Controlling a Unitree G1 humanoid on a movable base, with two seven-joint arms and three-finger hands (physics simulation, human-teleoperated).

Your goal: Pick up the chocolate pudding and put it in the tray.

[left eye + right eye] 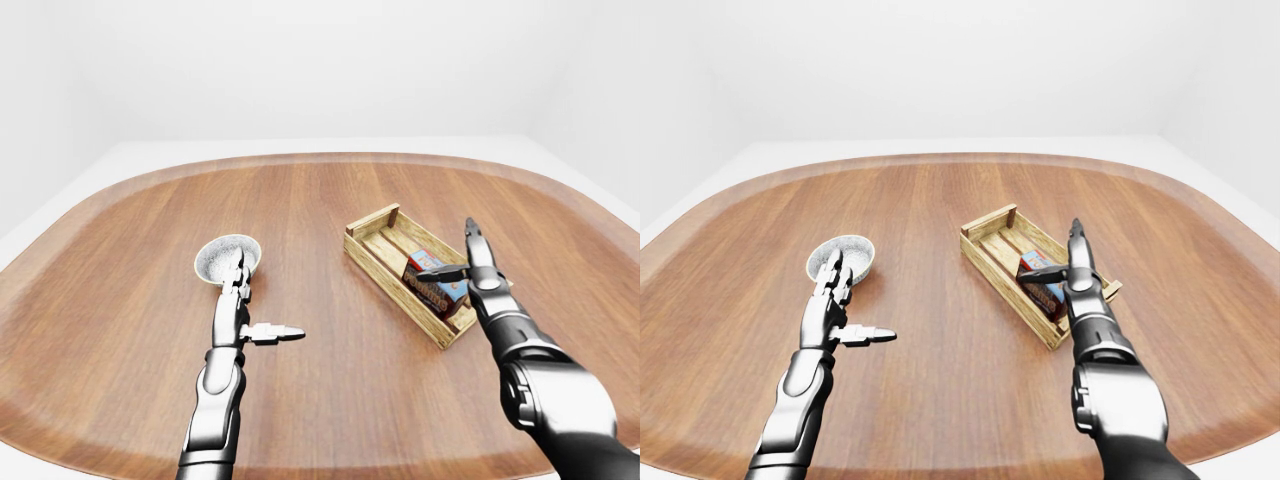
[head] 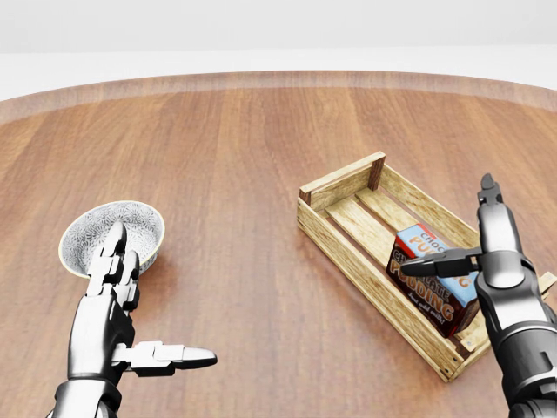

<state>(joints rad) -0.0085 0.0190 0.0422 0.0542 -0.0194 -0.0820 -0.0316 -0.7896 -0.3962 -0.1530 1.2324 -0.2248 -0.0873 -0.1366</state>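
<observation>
The chocolate pudding box already lies inside the wooden tray, lower right of the head view, just left of the right hand, fingers spread, gripping nothing. Left hand idles open near the bowl.

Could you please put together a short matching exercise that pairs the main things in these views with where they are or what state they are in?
Things:
1. chocolate pudding
2. bowl
3. left hand
4. right hand

Places or states:
A. open, beside the wooden tray, over the box
B. lying inside the tray, at its lower end in the head view
C. empty, left of the tray
D. open, just below the bowl, thumb pointing right

Pairs: 1-B, 2-C, 3-D, 4-A
</observation>
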